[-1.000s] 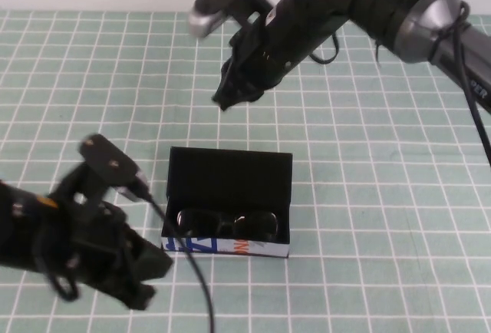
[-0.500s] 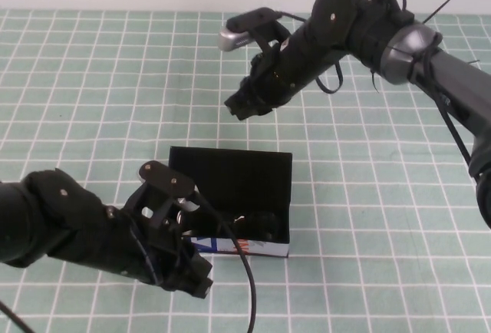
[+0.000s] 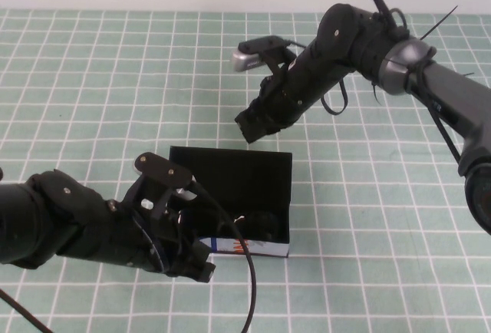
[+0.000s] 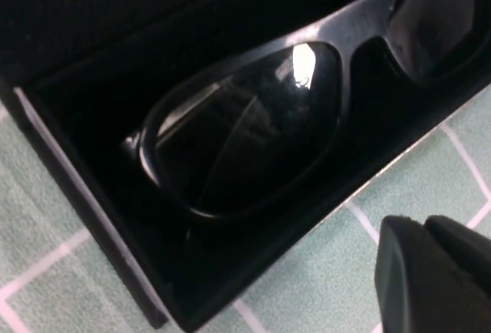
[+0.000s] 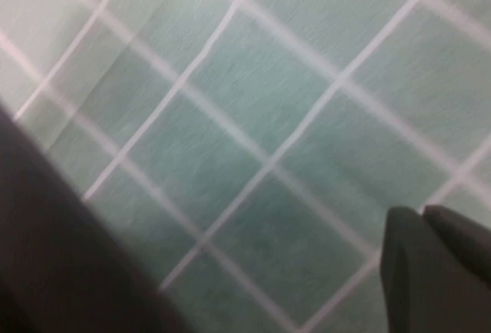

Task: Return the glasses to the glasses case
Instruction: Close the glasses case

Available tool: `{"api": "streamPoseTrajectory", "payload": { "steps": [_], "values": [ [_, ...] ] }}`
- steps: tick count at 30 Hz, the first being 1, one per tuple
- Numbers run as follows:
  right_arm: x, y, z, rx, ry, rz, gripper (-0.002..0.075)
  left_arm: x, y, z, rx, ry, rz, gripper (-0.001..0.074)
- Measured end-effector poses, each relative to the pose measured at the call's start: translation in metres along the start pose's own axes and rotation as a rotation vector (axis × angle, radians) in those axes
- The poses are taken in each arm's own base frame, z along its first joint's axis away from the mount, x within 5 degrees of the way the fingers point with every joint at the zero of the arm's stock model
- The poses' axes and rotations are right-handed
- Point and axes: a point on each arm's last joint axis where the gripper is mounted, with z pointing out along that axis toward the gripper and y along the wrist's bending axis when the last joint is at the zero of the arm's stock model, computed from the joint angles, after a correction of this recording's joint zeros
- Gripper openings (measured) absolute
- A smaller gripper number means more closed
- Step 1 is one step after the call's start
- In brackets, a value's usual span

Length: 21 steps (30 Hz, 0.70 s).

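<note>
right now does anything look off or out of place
Nothing stands out: glasses lie inside the open case, lid up. Left gripper sits at its front corner; right gripper, shut, hovers behind it.

Black glasses (image 4: 253,130), black case (image 3: 230,176) (white printed edge), green-and-white grid mat (image 3: 368,195)

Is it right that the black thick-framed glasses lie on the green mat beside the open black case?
Not quite. The black thick-framed plastic glasses lie inside the open black rectangular case, not on the green grid mat; the left wrist view shows this.
</note>
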Motion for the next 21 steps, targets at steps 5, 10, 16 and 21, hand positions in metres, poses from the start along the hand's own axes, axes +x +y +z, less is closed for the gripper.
{"api": "streamPoseTrajectory", "payload": {
  "steps": [5,10,16,21],
  "values": [
    [0.007,0.007,0.003,-0.092,0.064,-0.042,-0.0011,0.0,0.001,0.0,-0.007,-0.004,-0.001,-0.0002],
    [0.012,0.012,0.002,-0.156,0.112,-0.073,-0.0011,-0.001,0.001,0.0,-0.013,-0.008,-0.001,-0.0002],
    [0.009,0.017,0.001,-0.214,0.081,-0.123,-0.0011,-0.001,0.002,0.0,-0.018,-0.01,-0.001,-0.0002],
    [0.007,0.021,0.0,-0.257,0.046,-0.153,-0.0011,-0.001,0.002,0.001,-0.019,-0.01,-0.003,-0.0002]
  ]
}}
